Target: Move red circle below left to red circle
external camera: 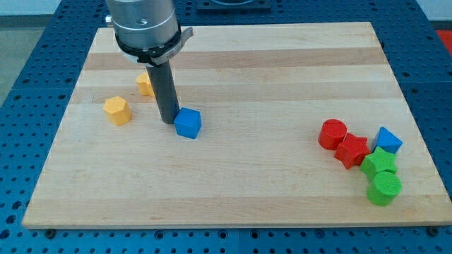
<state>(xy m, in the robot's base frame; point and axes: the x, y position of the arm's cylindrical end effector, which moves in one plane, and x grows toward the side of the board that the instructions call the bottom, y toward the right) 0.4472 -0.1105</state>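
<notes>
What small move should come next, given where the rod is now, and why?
Probably lift away from the blue cube and travel toward the view's right. My tip sits just left of that cube, between it and the yellow blocks, while the red circle lies far right, against the red star.

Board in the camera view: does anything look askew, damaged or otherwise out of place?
Nothing damaged. One oddity: my tip sits beside the blue cube, far from the red circle crowded with other blocks at the view's right.

A lab: wooden board [233, 63] on blue perforated table [28, 63].
</notes>
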